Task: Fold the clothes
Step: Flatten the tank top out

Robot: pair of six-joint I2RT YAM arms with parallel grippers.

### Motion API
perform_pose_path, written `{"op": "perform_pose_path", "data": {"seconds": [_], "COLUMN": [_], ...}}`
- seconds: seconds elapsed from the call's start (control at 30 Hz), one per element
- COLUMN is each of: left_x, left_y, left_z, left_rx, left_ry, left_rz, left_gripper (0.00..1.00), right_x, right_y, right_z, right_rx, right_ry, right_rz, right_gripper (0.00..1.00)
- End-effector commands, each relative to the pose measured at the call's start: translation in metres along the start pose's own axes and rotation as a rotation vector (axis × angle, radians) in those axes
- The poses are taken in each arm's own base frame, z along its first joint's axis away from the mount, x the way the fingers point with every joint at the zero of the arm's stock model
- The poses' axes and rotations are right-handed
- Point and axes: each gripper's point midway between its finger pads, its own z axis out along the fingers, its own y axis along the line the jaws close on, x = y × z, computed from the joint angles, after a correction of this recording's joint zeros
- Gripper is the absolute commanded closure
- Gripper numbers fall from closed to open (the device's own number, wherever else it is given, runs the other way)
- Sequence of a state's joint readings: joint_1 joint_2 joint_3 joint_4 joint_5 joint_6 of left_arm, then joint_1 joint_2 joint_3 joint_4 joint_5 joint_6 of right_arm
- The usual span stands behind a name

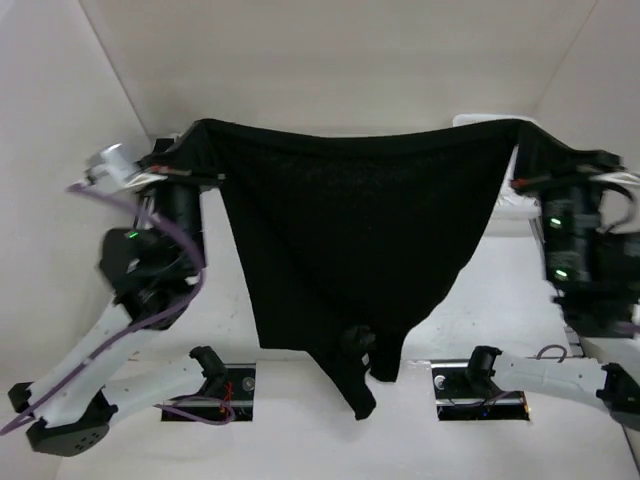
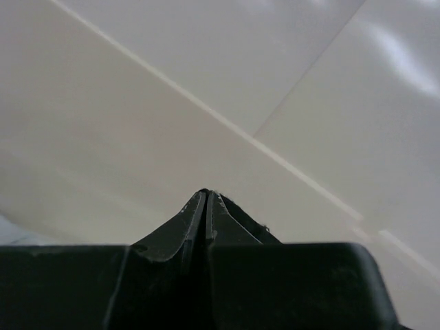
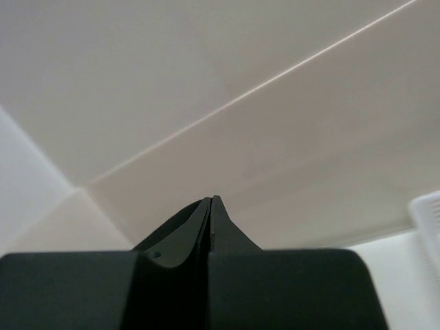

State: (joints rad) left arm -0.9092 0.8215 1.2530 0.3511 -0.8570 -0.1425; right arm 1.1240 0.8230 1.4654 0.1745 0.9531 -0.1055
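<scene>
The clothes (image 1: 360, 230), a plain black top, hang spread in the air between my two grippers, and the lower tip droops down to the arm bases. My left gripper (image 1: 203, 127) is shut on the top's upper left corner. My right gripper (image 1: 522, 127) is shut on the upper right corner. In the left wrist view the left gripper (image 2: 206, 194) shows its jaws pressed together, with a sliver of black fabric (image 2: 256, 225) beside them. The right gripper (image 3: 212, 201) is likewise pressed shut in the right wrist view, pointing at the white wall.
A white basket (image 3: 430, 216) sits at the right, partly seen behind the right arm (image 1: 512, 205). White walls enclose the back and sides. The two arm bases (image 1: 215, 385) (image 1: 480, 385) stand at the near edge under the hanging cloth.
</scene>
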Motion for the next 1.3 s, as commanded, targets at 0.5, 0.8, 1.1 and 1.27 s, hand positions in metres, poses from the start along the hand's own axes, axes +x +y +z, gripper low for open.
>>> {"op": "perform_pose_path", "data": {"seconds": [0.5,0.8,1.1,1.27], "left_x": [0.136,0.079,0.059,0.11], "left_y": [0.133,0.094,0.074,0.11], "left_z": [0.177,0.202,0.153,0.074], "left_rx": [-0.266,-0.16,-0.088,-0.148], "left_ry": [0.148,0.043,0.012,0.085], "left_rz": [0.148,0.12,0.129,0.149], "left_gripper": [1.0,1.0,1.0,1.0], "right_x": [0.202,0.107,0.115,0.194], "right_y": [-0.063,0.0,-0.015,-0.07], "right_z": [0.234,0.258,0.202,0.103], "right_rx": [0.029,-0.086,-0.058,-0.009], "right_ry": [0.349,0.153,0.221,0.362], "right_rz": [-0.108,-0.101,-0.177,-0.146], "right_gripper": [1.0,1.0,1.0,1.0]}}
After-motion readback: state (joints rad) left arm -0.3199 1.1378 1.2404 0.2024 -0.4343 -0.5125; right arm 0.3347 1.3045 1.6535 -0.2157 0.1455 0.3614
